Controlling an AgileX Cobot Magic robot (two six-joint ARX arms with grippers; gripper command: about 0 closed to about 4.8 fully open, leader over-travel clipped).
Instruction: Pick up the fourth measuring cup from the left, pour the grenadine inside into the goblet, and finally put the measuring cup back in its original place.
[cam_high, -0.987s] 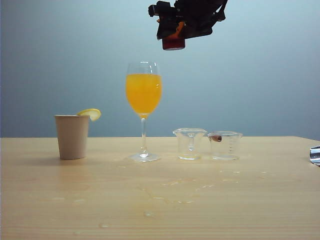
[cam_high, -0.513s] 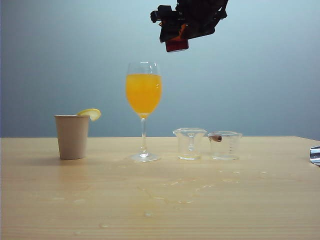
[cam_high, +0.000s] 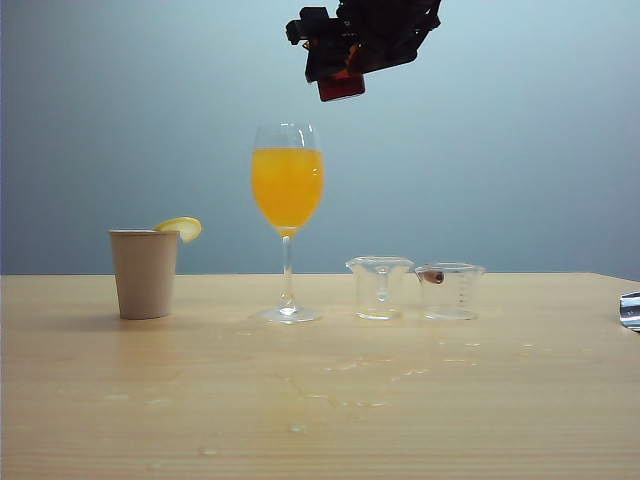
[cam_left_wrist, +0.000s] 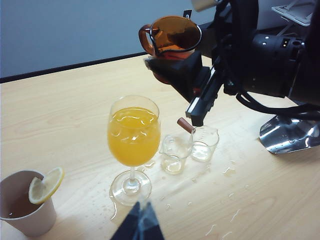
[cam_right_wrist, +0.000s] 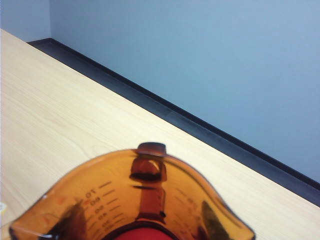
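High above the table, my right gripper (cam_high: 343, 72) is shut on the fourth measuring cup (cam_high: 341, 86), a dark red-brown see-through beaker. The cup hangs slightly tilted, above and a little right of the goblet's rim. In the right wrist view the cup (cam_right_wrist: 135, 195) fills the lower part of the frame, with red grenadine (cam_right_wrist: 145, 235) at its base. The goblet (cam_high: 287, 190) stands on the table holding orange liquid; it also shows in the left wrist view (cam_left_wrist: 133, 135), with the held cup (cam_left_wrist: 170, 35) above it. My left gripper (cam_left_wrist: 140, 225) is shut and empty, held well away from the goblet.
Two clear measuring cups (cam_high: 379, 287) (cam_high: 450, 290) stand right of the goblet. A beige paper cup (cam_high: 144, 272) with a lemon slice stands to its left. A shiny metal object (cam_high: 630, 310) lies at the table's right edge. Droplets spot the wooden table (cam_high: 320, 400).
The right gripper has drifted slightly left with the cup, and the cup has tilted a little. Nothing on the table moved.
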